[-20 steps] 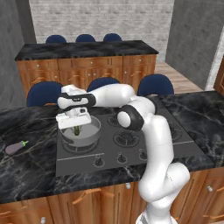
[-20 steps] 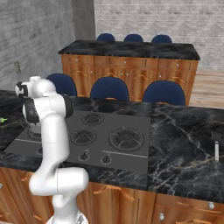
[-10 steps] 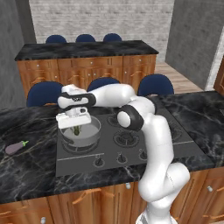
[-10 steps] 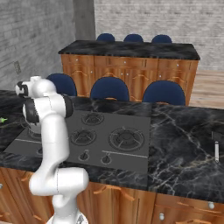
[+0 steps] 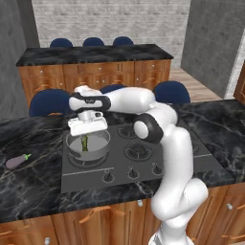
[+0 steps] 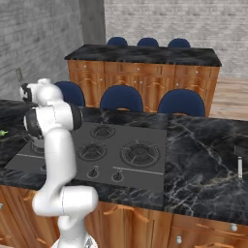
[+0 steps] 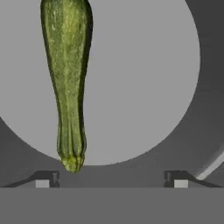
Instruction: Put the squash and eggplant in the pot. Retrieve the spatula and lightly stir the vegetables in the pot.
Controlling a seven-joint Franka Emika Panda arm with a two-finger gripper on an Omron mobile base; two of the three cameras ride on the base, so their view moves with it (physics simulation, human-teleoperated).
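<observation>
The grey pot [image 5: 72, 154] stands on the front left burner of the stove. Just above it hangs my gripper [image 5: 86, 135], jaws wide open. The squash [image 5: 85, 142], a thin dark green stick, lies inside the pot right under the hand. In the hand view the squash [image 7: 68, 83] stretches across the pot's pale floor [image 7: 144, 78], and its stem end is close to the left fingertip [image 7: 43, 179]. My gripper [image 7: 109, 179] holds nothing. The purple eggplant [image 5: 16, 161] lies on the counter left of the stove. The spatula [image 6: 239, 167] lies far right on the counter.
The black stove top [image 5: 143, 158] has free burners to the right of the pot and knobs [image 5: 131, 172] along its front. Blue chairs [image 5: 170, 91] stand behind the counter. A second counter [image 5: 95, 55] runs along the back.
The jaws have opened and let go of the squash, which stays in the pot under the hand. The arm has lifted the hand a little.
</observation>
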